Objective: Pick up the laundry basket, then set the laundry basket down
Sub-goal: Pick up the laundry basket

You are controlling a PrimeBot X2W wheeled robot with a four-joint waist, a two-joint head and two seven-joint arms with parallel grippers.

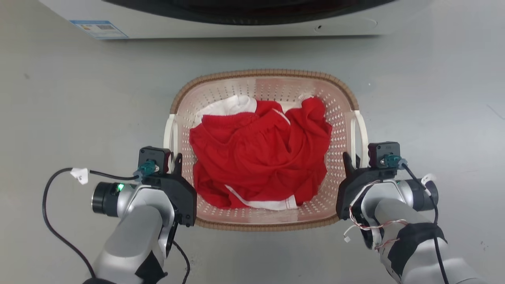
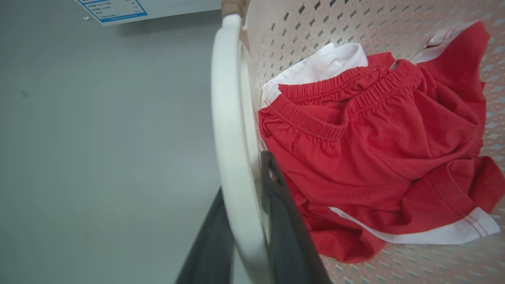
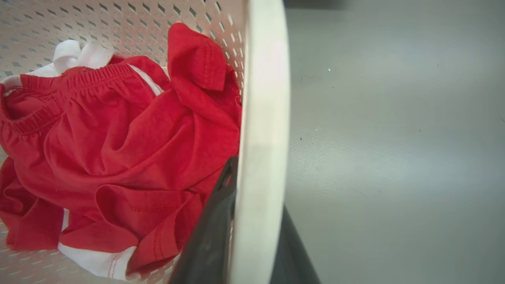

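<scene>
Laundry basket (image 1: 268, 73) lies on the grey floor (image 1: 79, 98) in front of the washing machine (image 1: 236, 27), its long brown rim parallel to the machine's front and parted from it by a strip of bare floor. Open floor runs along both short ends of the basket and past the rim farthest from the machine. One basket, one machine, two white handles and two grippers are in view. The left gripper (image 2: 244, 189) straddles the left handle (image 2: 229, 118) at the end farther from the machine, fingers narrow and pinched on it, one inside the wall and one outside. The right gripper (image 3: 258, 185) grips the right handle (image 3: 264, 98) the same way, also at the end away from the machine. A heap of red clothes (image 1: 256, 157) with white trim fills the basket; how many pieces cannot be told.
</scene>
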